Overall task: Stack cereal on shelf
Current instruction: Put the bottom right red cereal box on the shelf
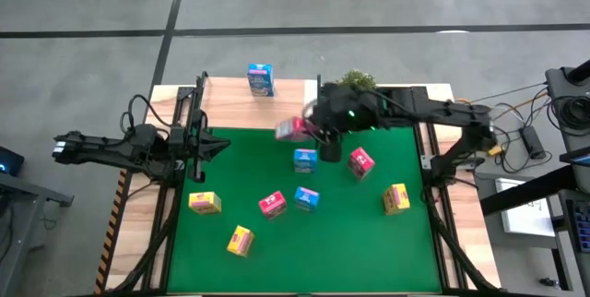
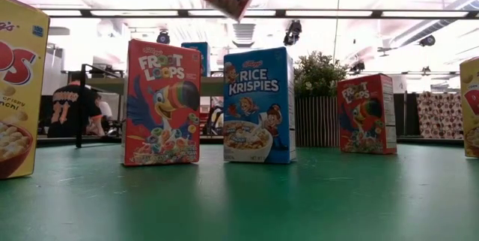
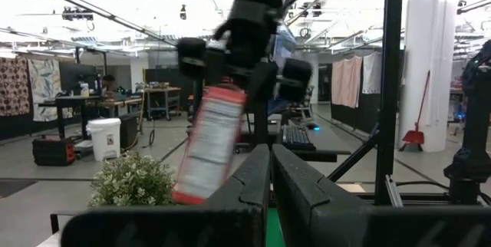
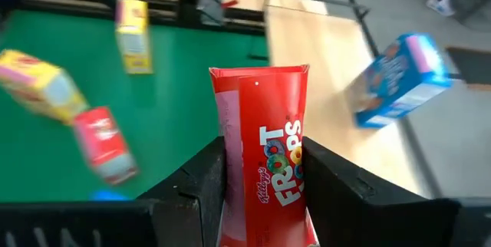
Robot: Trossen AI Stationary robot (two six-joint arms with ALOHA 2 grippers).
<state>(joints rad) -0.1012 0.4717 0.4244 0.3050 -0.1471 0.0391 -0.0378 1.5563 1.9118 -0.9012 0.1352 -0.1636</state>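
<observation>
Red Froot Loops box [image 4: 265, 155] clamped lengthwise in right gripper [image 4: 265, 193] — just short of shelf [image 1: 230, 94]; left gripper [image 1: 214, 145] shut, idle.

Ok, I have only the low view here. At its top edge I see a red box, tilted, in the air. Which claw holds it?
Observer: The right claw. Its wrist view shows the red Froot Loops box clamped between the two fingers.
Operator: Good. Is the box above the shelf already?
Observer: Only about at its border. In the high view the box hangs where the green mat meets the near edge of the shelf.
Operator: And the left arm, is it in the way?
Observer: No. The left claw waits at the left edge of the mat and holds nothing.
</observation>
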